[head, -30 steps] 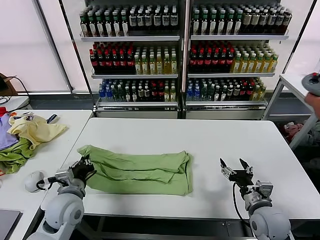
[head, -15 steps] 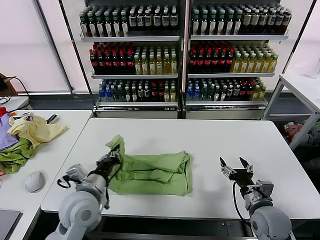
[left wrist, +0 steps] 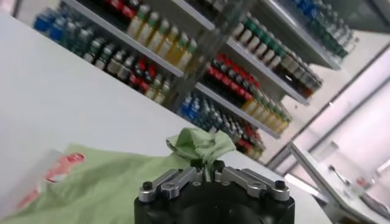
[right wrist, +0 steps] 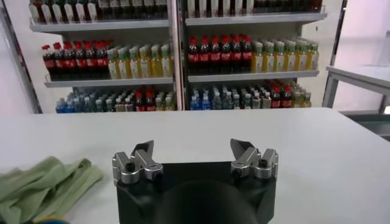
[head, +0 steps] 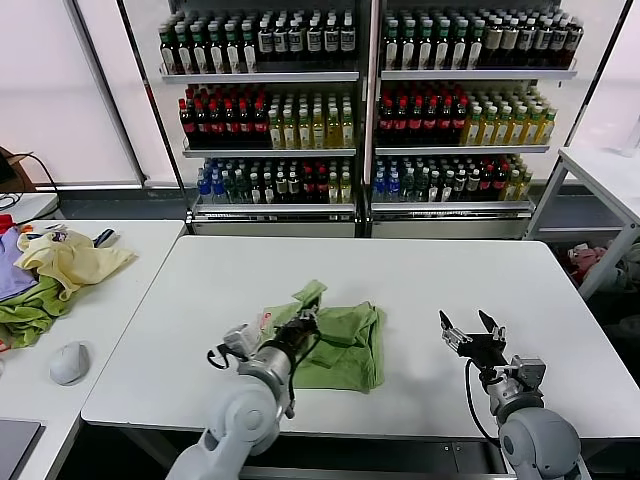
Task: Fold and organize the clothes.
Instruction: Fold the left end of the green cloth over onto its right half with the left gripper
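Note:
The light green polo shirt [head: 348,345] lies partly folded on the white table [head: 400,280], near its front middle. My left gripper [head: 303,325] is shut on the shirt's left end and holds it lifted over the rest of the shirt; a raised green corner [head: 311,293] sticks up. In the left wrist view the pinched fabric [left wrist: 201,143] rises from my left gripper [left wrist: 206,165], and the red print [left wrist: 64,166] shows on the turned-over cloth. My right gripper [head: 470,327] is open and empty, to the right of the shirt, near the front edge; it also shows in the right wrist view [right wrist: 194,152].
A side table at the left holds a pale yellow garment [head: 70,260], darker green [head: 30,310] and purple clothes, and a grey mouse [head: 68,362]. Bottle shelves [head: 360,100] stand behind the table. Another white table [head: 600,170] is at the far right.
My left gripper has carried the shirt's left end rightward across the shirt, from the table's left part to near its middle. The shirt is now about half as wide. The right arm stayed still.

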Motion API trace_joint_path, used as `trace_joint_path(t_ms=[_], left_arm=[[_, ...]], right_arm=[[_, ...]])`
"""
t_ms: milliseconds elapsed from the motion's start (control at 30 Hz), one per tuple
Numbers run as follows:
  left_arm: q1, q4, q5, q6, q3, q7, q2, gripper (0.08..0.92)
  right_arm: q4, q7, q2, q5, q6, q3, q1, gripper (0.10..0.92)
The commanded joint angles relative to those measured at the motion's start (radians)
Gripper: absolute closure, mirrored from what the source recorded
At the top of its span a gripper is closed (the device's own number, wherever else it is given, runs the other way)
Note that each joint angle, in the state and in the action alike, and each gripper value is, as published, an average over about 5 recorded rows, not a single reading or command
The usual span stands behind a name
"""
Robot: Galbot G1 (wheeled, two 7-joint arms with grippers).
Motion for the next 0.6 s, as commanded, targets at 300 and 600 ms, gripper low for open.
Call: trace_joint_path(t_ms=[300,600], left_arm=[[-0.044,0.094,0.229,0.002,0.166,0.137,-0.045,0.554],[0.033,0.050,0.395,-0.057,0.030,0.129,0.035,0.277]], right_arm=[[-0.016,-0.002,0.001,-0.001,0.003,-0.006,0.011,0.203],[-0.027,-0.003,0.013,-0.016,0.009,-0.023,0.020,0.203]])
